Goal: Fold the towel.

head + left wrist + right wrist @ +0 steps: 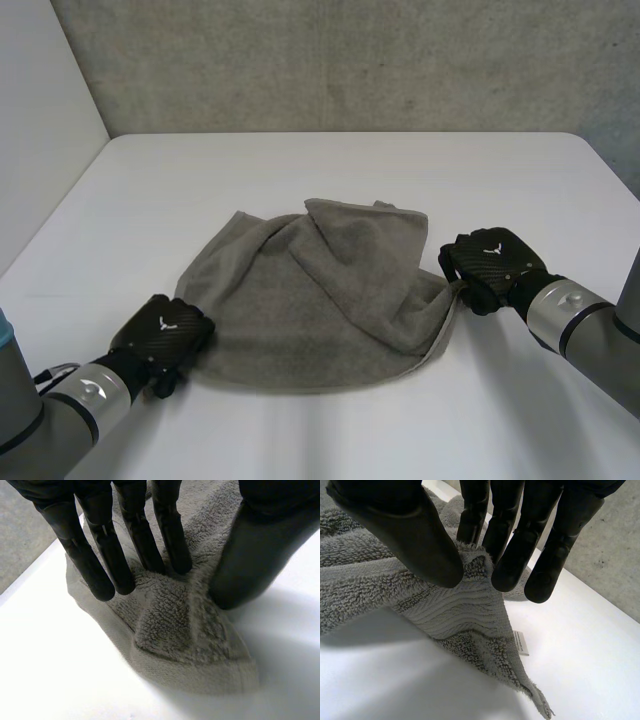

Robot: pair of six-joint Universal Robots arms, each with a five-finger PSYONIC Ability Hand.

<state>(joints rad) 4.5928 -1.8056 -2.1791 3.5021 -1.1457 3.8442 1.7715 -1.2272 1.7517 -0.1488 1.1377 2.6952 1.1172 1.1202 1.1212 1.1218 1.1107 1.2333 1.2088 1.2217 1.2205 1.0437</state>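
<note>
Head view: on the white table (330, 170) the grey towel (320, 300) lies rumpled at centre, its long axis running from 8 to 3 o'clock. The left hand (165, 335) at 8 o'clock pinches a bunched corner between thumb and fingers; the right hand (492, 262) at 3 o'clock pinches a lifted corner between thumb and fingers.

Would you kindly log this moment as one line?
task: fold towel | left hand: nearly closed, pinching near corner | right hand: pinching lifted corner
</note>
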